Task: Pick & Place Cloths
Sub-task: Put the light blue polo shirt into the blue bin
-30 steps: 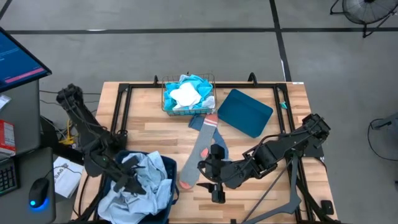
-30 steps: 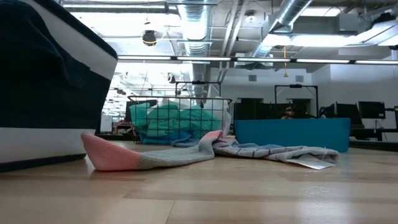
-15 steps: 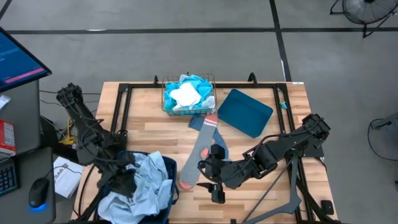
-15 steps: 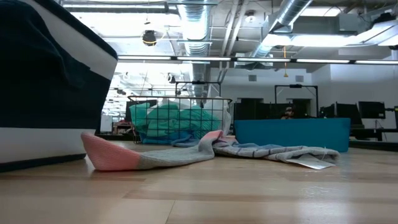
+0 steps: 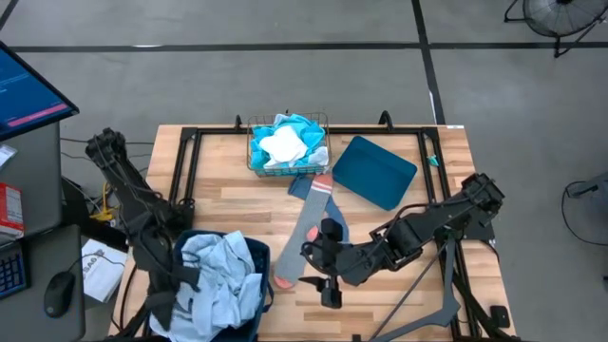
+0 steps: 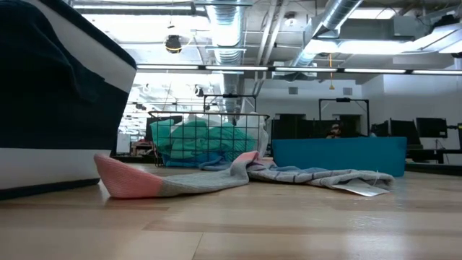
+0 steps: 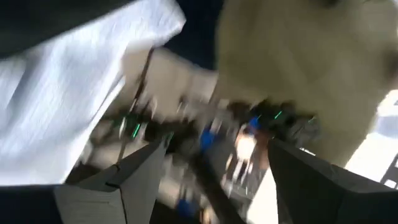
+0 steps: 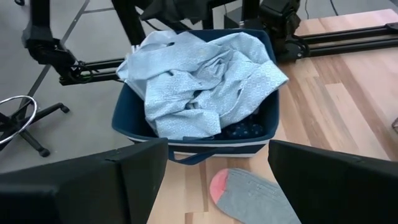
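A pale blue cloth [image 5: 220, 277] lies heaped in the navy bin [image 5: 258, 255] at the table's near left corner, over a navy dotted cloth [image 8: 245, 130]. My left gripper [image 5: 171, 290] stands open at the bin's left side, beside the pale cloth [image 7: 68, 81], with nothing between its fingers. Grey socks [image 5: 306, 233] lie flat mid-table, their orange-red tip [image 6: 126, 180] toward the near edge. My right gripper [image 5: 317, 275] is open just right of that tip, facing the bin [image 8: 186, 148]. Turquoise and white cloths [image 5: 285, 142] fill the wire basket [image 5: 252, 157].
A teal bin [image 5: 375, 171] lies on the table right of the wire basket, beyond the socks. The black arm frame [image 5: 190, 142] runs along the table's edges. Bare wood shows between the navy bin and the basket. A desk with a screen [image 5: 28, 95] stands off the table's left.
My left gripper has opened and let go of the pale blue cloth, then drawn back toward the table's near left corner. The cloth has dropped and settled in the navy bin. My right arm has kept still.
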You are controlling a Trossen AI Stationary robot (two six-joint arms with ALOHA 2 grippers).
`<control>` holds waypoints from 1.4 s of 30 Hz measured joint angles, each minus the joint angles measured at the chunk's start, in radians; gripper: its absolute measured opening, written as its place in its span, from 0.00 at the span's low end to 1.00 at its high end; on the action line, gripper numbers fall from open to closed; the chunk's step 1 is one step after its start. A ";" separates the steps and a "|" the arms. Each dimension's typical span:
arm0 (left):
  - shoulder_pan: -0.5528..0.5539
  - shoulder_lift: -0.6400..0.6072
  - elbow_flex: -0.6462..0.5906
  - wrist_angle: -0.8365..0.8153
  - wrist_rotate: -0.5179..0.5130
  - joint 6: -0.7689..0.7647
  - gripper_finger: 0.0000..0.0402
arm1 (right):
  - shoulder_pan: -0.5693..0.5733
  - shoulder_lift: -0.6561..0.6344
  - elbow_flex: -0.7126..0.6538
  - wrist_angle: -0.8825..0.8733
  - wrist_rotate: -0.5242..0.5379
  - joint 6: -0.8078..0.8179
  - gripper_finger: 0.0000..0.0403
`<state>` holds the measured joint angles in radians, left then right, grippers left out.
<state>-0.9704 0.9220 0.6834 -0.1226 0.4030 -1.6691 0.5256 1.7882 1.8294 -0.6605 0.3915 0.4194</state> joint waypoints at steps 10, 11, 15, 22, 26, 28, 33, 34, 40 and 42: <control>-0.008 0.023 0.176 0.023 0.009 -0.196 0.68 | -0.026 0.000 0.000 -0.010 -0.001 -0.010 0.67; -0.002 0.031 0.211 0.022 -0.030 -0.195 0.68 | -0.027 0.000 0.000 -0.014 -0.001 -0.011 0.67; 0.047 0.096 0.359 0.014 -0.160 -0.130 0.68 | -0.031 0.000 0.000 -0.018 -0.001 -0.011 0.67; 0.074 0.312 0.607 -0.199 -0.141 0.141 0.59 | -0.029 -0.001 -0.020 -0.026 -0.002 -0.011 0.67; 0.044 0.414 0.664 -0.306 -0.145 0.238 0.55 | -0.030 -0.001 -0.020 -0.035 -0.016 -0.011 0.67; 0.023 0.456 0.665 -0.353 -0.148 0.256 0.53 | -0.031 -0.001 -0.021 -0.036 -0.039 -0.011 0.67; -0.037 0.571 0.664 -0.427 -0.150 0.273 0.51 | -0.030 -0.001 -0.020 -0.044 -0.054 -0.011 0.67; -0.043 0.591 0.664 -0.424 -0.145 0.266 0.51 | -0.030 -0.001 -0.021 -0.050 -0.054 -0.011 0.67; -0.096 0.669 0.664 -0.429 -0.145 0.175 0.50 | -0.021 -0.001 -0.020 -0.081 -0.055 -0.011 0.67; -0.112 0.686 0.664 -0.443 -0.145 0.141 0.50 | -0.020 -0.001 -0.020 -0.088 -0.055 -0.011 0.67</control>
<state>-1.0828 1.6085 1.3472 -0.5658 0.2579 -1.5279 0.5055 1.7874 1.8091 -0.7488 0.3367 0.4084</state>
